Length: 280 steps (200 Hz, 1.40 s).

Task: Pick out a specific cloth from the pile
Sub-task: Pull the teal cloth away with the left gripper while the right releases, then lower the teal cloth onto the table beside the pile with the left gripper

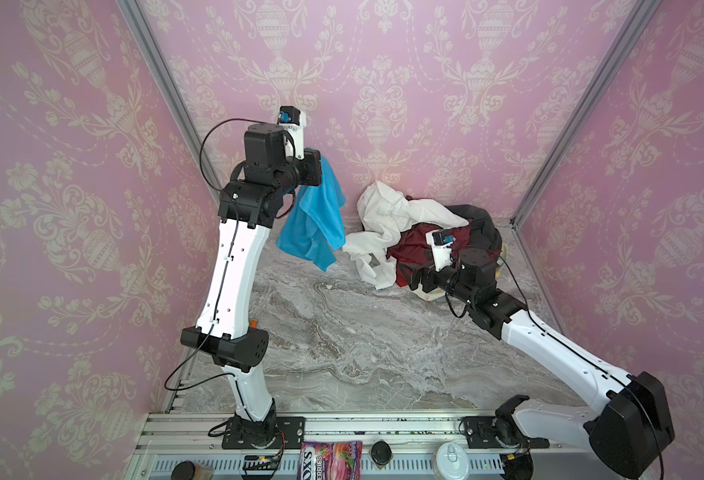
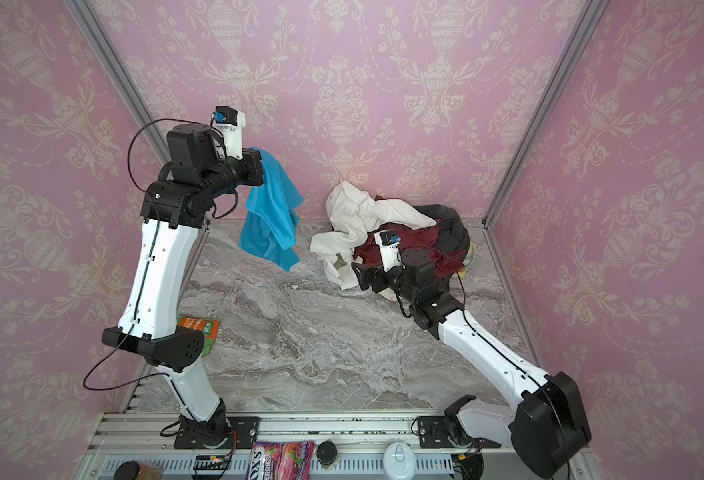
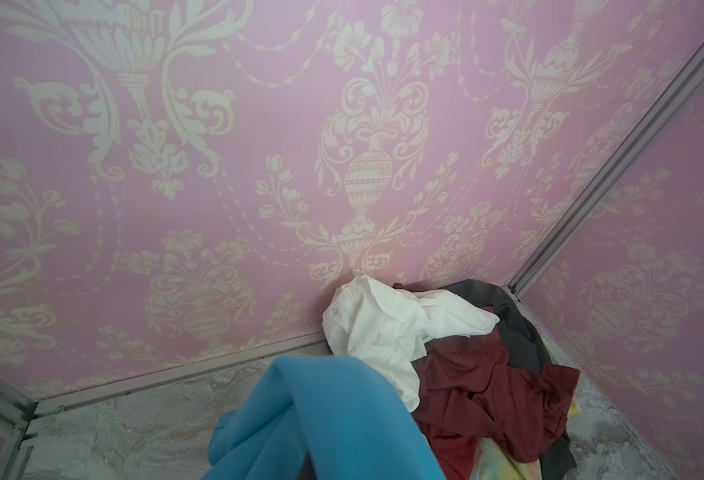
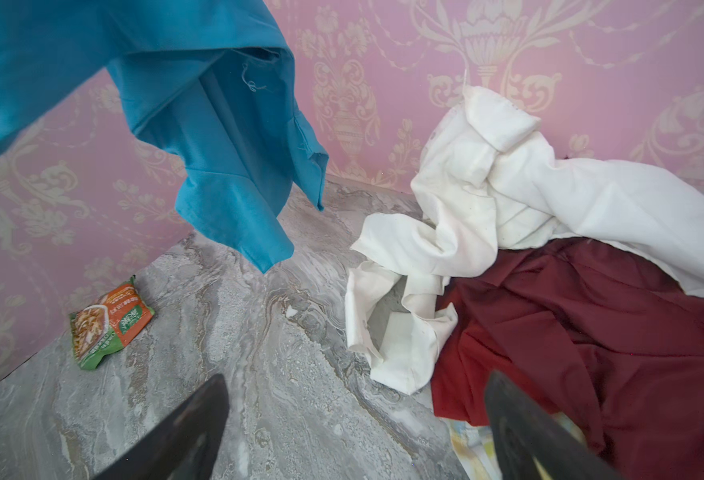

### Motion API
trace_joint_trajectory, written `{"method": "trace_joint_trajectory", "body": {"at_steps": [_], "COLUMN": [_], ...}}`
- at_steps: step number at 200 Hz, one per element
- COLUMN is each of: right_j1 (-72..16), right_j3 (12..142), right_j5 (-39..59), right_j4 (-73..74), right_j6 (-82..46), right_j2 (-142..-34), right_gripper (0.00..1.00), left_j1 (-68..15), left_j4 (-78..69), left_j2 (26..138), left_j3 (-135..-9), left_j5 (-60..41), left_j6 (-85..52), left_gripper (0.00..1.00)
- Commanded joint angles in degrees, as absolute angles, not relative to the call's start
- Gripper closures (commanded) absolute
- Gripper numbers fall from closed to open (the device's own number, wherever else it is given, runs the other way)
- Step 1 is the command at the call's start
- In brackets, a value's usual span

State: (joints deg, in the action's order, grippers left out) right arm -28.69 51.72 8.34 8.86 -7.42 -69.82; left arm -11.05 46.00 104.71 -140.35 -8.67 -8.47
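Turquoise fabric bunches at the left gripper (image 1: 319, 164), which is clamped shut on a top fold of the cloth (image 1: 313, 220). The rest of the garment drapes straight below the jaws, its lowest corner clear of the table (image 1: 342, 332). No part of it touches the pile (image 1: 425, 237), which lies ahead of and below this gripper, toward the far corner.

Right gripper (image 4: 356, 376): jaws spread wide with nothing between them, low over the table at the pile's near edge, just beside the white garment (image 4: 487, 199) and the maroon cloth (image 4: 591, 332).

Progress, judged: the pick-out looks essentially done. The target is separated and airborne, and nothing else hangs with it. Probably left to do: carry it off and set it down apart.

Not resolvable:
- Left fingertips are buried under the fold in both top views and absent from the left wrist view, so the depth of the pinch is unknown.
- The cloth's upper part is cut off in the right wrist view.
- The dark grey garment (image 1: 483, 224) and the pale yellow patterned fabric (image 4: 473, 451) show only as edges.
- The right arm covers the pile's near side from above.
- A snack packet (image 4: 109, 324) lies well apart from both grippers; its print is unreadable.
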Motion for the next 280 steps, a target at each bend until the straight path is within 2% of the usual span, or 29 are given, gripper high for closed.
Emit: {"method": "trace_joint_trajectory", "body": {"at_steps": [1,54,107,149,201,280], "right_j1": [-31.04,-34.46,-35.53,-35.68,-35.72,-36.30], "right_j3": [51.13,52.16,54.29,55.29,57.79,49.39], "right_j5": [9.19,8.61,9.14,9.14,9.18,10.55], "right_j4": [11.58,13.26,14.45,15.12,14.71,24.82], "right_j6": [-4.72,-4.99,-5.45,-6.01,-5.98,-10.44], "right_j2": [-69.38,-73.64,-78.60,-81.87,-85.00,-85.54], "right_gripper": [0.03,0.03,0.03,0.03,0.03,0.03], "left_j1": [-7.21,2.22,6.66,7.78,8.00,8.00], "left_j4": [46.45,43.75,37.04,33.16,35.06,27.82], "left_j2": [102.95,101.56,103.31,110.88,119.01,101.39], "left_j3": [-137.05,-127.17,-118.63,-120.84,-127.22,-92.85], "left_j5": [-10.80,-14.37,-14.47,-13.72,-15.94,-16.35], "left_j6": [-9.71,-11.67,-13.76,-16.07,-19.43,-21.45], "left_gripper": [1.00,1.00,1.00,1.00,1.00,1.00]}}
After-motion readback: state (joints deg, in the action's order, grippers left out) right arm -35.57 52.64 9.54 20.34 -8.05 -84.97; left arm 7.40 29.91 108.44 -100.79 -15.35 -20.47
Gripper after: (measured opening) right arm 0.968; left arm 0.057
